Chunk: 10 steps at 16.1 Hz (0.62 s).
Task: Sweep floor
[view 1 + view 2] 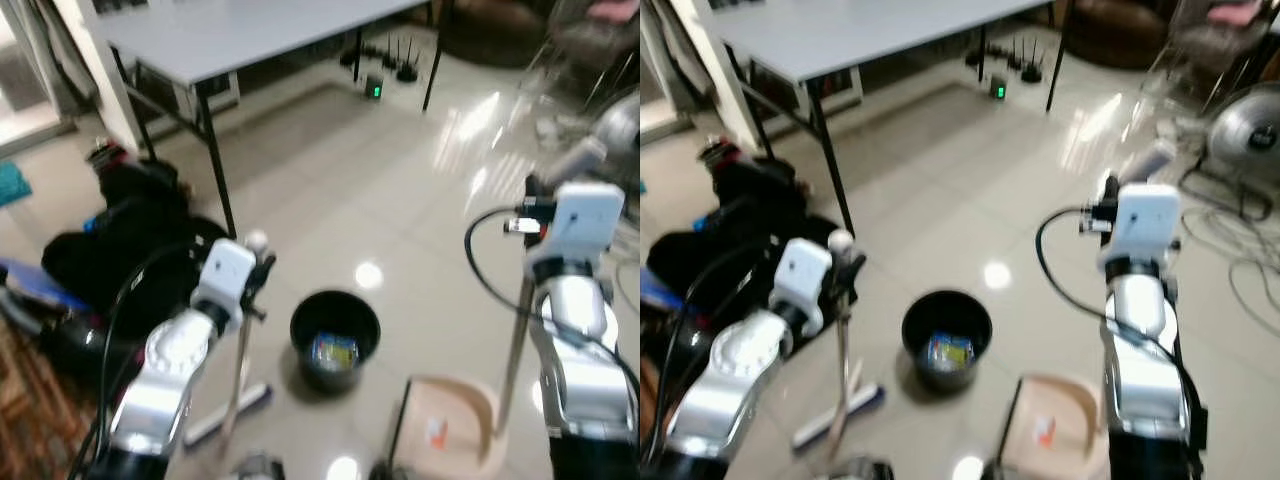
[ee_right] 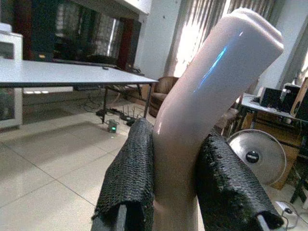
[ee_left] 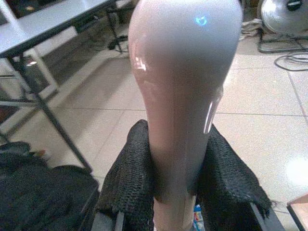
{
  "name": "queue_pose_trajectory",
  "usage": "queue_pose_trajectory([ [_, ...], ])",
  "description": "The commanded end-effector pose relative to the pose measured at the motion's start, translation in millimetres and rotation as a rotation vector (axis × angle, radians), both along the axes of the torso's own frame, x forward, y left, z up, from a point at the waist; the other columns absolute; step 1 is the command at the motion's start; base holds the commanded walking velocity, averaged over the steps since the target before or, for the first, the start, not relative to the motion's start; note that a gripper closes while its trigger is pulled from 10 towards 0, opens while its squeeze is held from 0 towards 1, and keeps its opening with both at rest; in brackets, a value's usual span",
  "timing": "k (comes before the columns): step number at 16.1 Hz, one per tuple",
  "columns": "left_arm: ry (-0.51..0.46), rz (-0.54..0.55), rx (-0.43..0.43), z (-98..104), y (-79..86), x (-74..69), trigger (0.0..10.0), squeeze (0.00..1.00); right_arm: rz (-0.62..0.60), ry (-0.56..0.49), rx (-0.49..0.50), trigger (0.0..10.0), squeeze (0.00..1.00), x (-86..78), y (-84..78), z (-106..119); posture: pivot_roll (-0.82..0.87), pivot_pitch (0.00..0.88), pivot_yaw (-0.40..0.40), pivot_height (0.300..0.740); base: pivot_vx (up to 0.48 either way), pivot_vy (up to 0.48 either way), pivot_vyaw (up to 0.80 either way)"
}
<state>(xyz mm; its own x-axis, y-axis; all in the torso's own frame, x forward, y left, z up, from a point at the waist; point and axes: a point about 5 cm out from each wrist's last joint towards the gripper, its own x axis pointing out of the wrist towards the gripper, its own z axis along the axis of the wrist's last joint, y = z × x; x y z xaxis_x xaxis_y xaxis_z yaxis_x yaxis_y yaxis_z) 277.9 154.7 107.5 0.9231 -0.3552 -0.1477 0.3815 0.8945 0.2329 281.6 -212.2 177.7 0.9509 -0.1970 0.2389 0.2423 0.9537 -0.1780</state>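
Currently the broom (image 1: 238,385) handle is clamped in the left gripper (image 3: 175,192) fingers, head on the floor beside the black bin (image 1: 335,338); the dustpan (image 1: 450,425) handle is gripped by the right gripper (image 2: 175,190). The pan should be kept flat while debris is brushed toward it.

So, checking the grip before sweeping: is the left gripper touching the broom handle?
Touching: in the left wrist view, both fingers of the left gripper press against the broom handle.
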Motion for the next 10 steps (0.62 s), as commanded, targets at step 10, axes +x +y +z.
queue_pose_trajectory([
  [10,-0.023,-0.016,0.005,4.3,-3.5,2.8,10.0,0.0,0.009,0.104,0.11,10.0,0.0,-9.7,8.4,-27.5,-0.01,0.0,0.006,0.74,-0.137,0.0,-0.24],
])
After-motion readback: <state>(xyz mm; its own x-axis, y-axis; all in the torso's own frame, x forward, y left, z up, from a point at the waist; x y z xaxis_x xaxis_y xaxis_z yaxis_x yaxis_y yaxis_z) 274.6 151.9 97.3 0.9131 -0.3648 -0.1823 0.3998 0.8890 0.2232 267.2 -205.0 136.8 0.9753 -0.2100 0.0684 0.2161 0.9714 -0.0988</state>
